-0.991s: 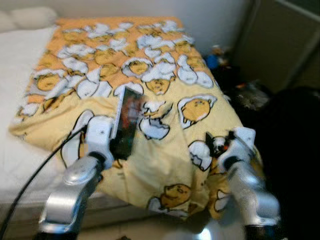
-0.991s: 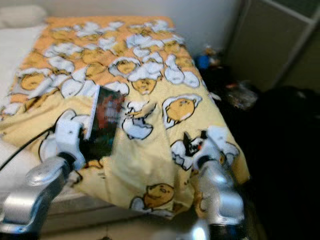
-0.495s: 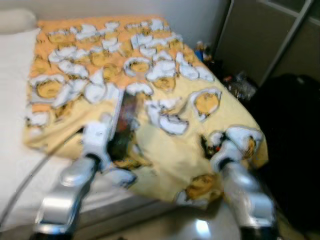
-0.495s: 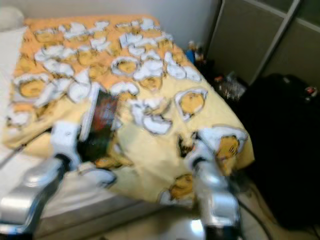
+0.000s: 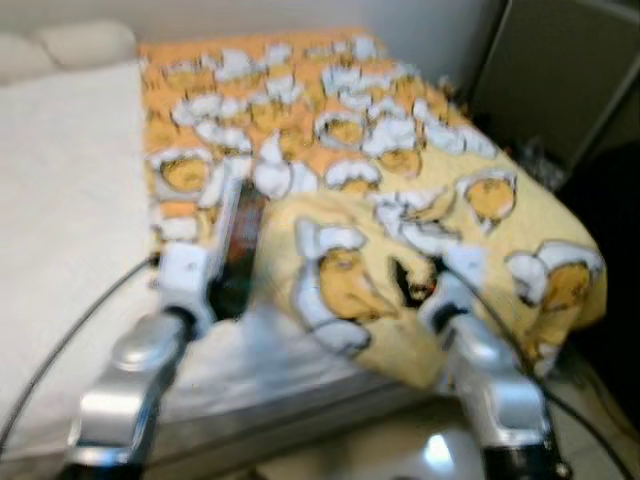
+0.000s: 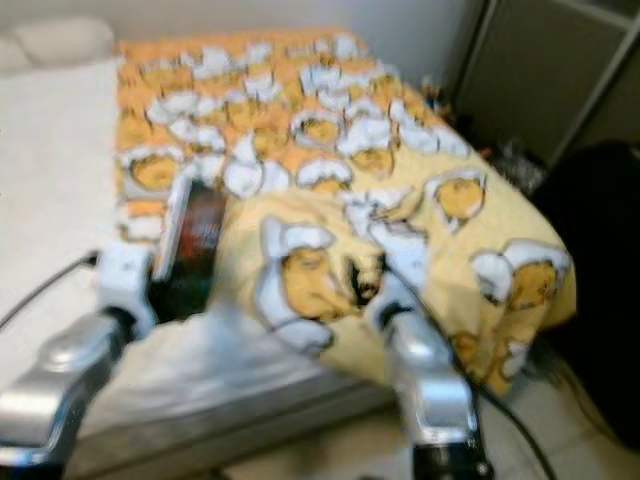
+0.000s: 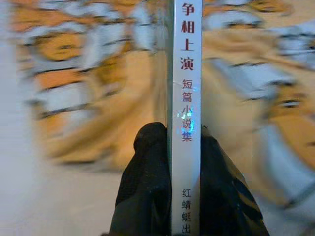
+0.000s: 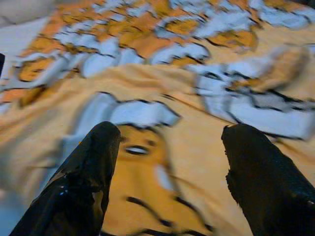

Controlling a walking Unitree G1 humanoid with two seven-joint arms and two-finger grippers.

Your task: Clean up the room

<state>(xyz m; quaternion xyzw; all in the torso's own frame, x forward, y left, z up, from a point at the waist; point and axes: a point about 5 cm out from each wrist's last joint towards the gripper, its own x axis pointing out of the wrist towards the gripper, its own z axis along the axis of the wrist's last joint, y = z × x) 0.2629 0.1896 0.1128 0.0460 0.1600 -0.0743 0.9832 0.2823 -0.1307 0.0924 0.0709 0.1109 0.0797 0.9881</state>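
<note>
My left gripper [image 5: 228,268] is shut on a thin book [image 5: 240,230] with a dark cover, held upright on its edge above the bed. In the left wrist view its white spine [image 7: 186,98] with Chinese print sits squeezed between the two black fingers [image 7: 147,182]. My right gripper [image 5: 415,282] hovers over the yellow cartoon-print blanket [image 5: 400,180], and the right wrist view has its fingers [image 8: 83,182] spread wide with nothing between them. The blanket [image 8: 162,113] lies rumpled over the bed's right half.
A white mattress [image 5: 70,200] takes up the bed's left half, with pillows [image 5: 60,45] at the head. A grey wardrobe [image 5: 570,70] stands to the right, with dark clutter [image 5: 615,200] beside the bed. A black cable [image 5: 60,350] trails from my left arm.
The camera has swung left, so more bare mattress shows and the wardrobe has slid toward the edge. The book stays in my left gripper; the right gripper stays over the blanket.
</note>
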